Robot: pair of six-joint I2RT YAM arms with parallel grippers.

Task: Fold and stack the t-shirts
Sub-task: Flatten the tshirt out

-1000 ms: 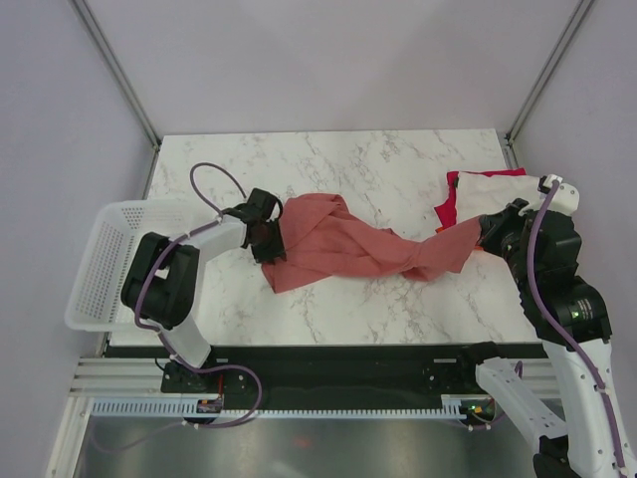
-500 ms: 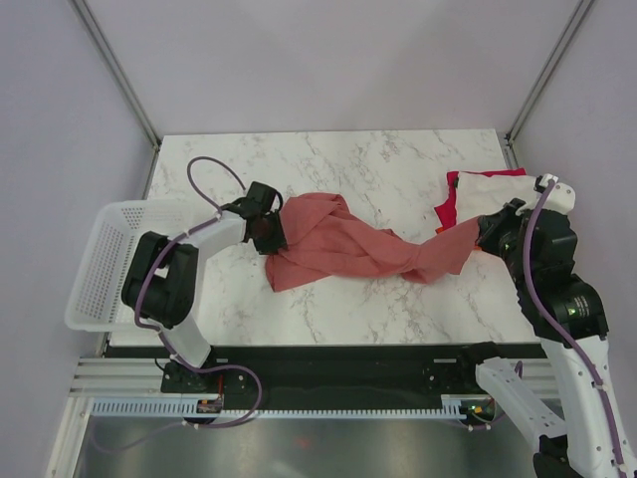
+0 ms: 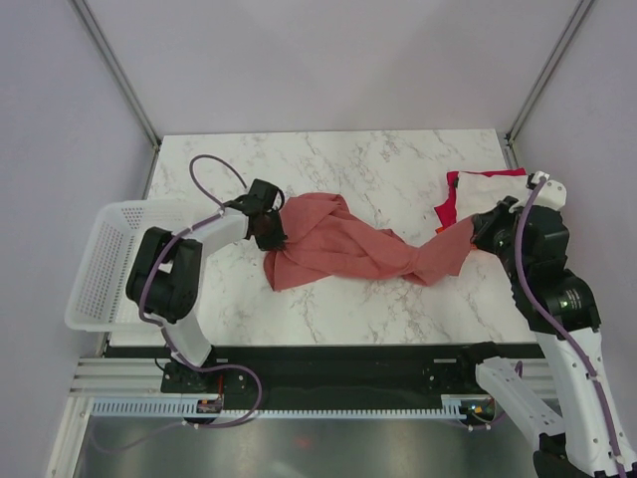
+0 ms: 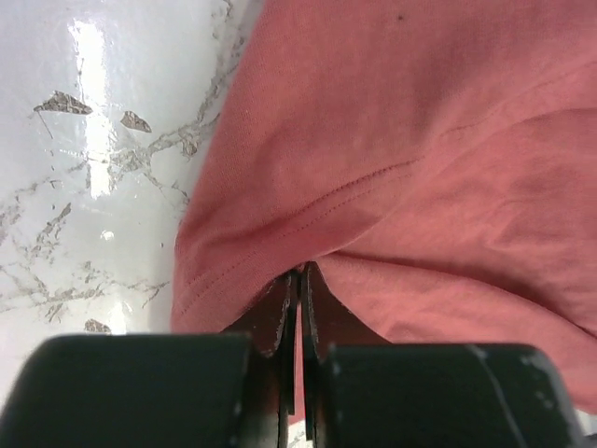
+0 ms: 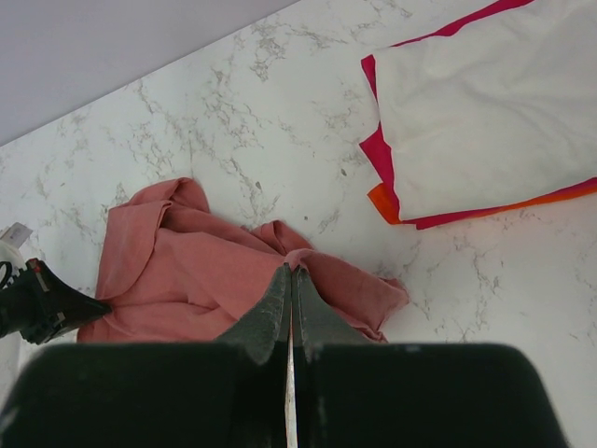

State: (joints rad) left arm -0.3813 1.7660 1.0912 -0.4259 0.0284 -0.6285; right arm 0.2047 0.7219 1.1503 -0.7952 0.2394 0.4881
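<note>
A salmon-red t-shirt point(image 3: 338, 249) lies twisted and stretched across the marble tabletop point(image 3: 378, 164), pinched at both ends. The left jaws are clamped together on its hem at the left end, and the right jaws are closed tight on a fold at the right end. Near the far right corner, a folded cream-white t-shirt point(image 3: 493, 187) tops a stack over a magenta t-shirt point(image 5: 373, 145) and an orange t-shirt point(image 5: 381, 199). A white mesh basket point(image 3: 100, 259) sits at the tabletop's left edge.
</note>
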